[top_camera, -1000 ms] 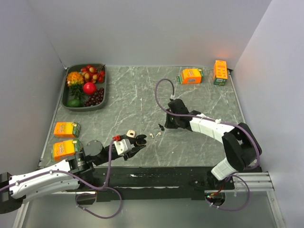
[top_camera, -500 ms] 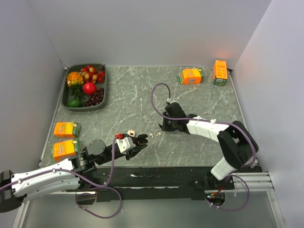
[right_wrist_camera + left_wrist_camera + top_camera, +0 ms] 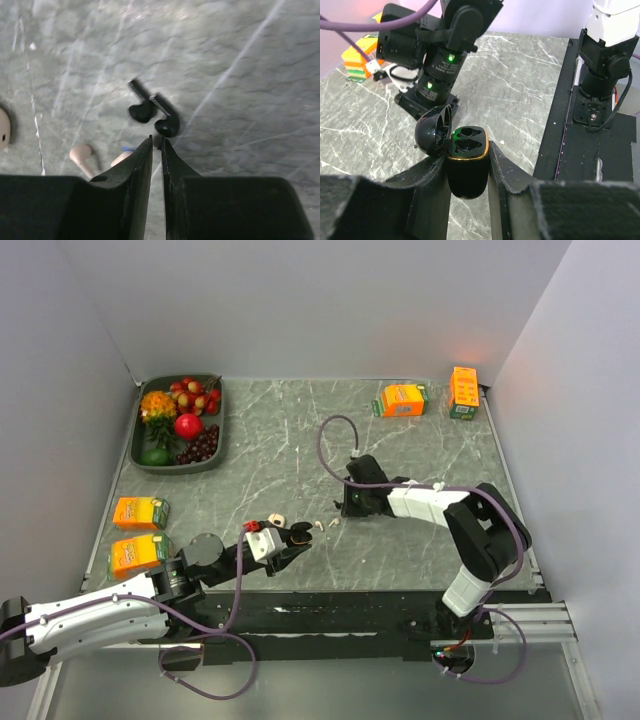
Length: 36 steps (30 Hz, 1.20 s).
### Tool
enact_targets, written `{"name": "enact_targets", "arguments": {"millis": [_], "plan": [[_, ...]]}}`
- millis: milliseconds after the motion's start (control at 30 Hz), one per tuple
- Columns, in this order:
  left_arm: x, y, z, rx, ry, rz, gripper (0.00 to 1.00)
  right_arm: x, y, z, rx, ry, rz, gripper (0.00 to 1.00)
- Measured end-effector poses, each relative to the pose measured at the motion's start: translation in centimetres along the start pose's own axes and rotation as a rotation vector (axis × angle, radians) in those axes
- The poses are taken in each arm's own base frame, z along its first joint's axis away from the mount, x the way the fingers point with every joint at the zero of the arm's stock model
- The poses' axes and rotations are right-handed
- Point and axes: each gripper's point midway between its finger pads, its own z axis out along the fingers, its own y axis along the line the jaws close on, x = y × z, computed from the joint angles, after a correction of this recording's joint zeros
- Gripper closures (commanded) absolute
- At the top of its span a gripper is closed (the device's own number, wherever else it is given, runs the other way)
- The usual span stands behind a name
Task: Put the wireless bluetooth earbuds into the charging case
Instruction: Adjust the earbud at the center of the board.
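Observation:
My left gripper (image 3: 466, 167) is shut on the black charging case (image 3: 466, 165). The case stands upright between the pads with its lid (image 3: 432, 134) swung open and both sockets empty. Two black earbuds (image 3: 142, 110) (image 3: 167, 126) lie on the marble just past my right gripper (image 3: 156, 140). Its jaws stand a narrow slit apart with nothing between them. Two white earbuds (image 3: 82, 154) (image 3: 120, 159) lie to the left of it. From above, the right gripper (image 3: 348, 508) is low over the black buds. The white buds (image 3: 320, 525) lie between it and the left gripper (image 3: 297, 536).
A small white charging case (image 3: 278, 519) lies by the left gripper. A grey fruit tray (image 3: 137, 440) is at the back left. Orange cartons stand at the left (image 3: 140, 512) (image 3: 138, 553) and at the back right (image 3: 402, 399) (image 3: 463, 392). The black base rail (image 3: 580, 150) runs along the near edge.
The right gripper has drawn in and come down toward the black earbuds. The left gripper, still holding the case, shifted slightly early on, then stayed put.

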Motion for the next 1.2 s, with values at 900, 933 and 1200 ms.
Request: {"name": "enact_targets", "arguments": {"millis": [900,933,1200], "plan": [[-0.5,0.1,-0.2,-0.006,-0.017,-0.001,0.99,-2.0,-2.2,-0.8,0.099,-0.049,0.074,1.0],[-0.5,0.1,-0.2,-0.006,-0.016,-0.001,0.99,-1.9,-2.1,-0.8,0.094,-0.047,0.071,1.0],[-0.4,0.1,-0.2,-0.005,-0.012,-0.001,0.99,-1.6,-1.4,0.5,0.085,-0.012,0.065,1.0]]}}
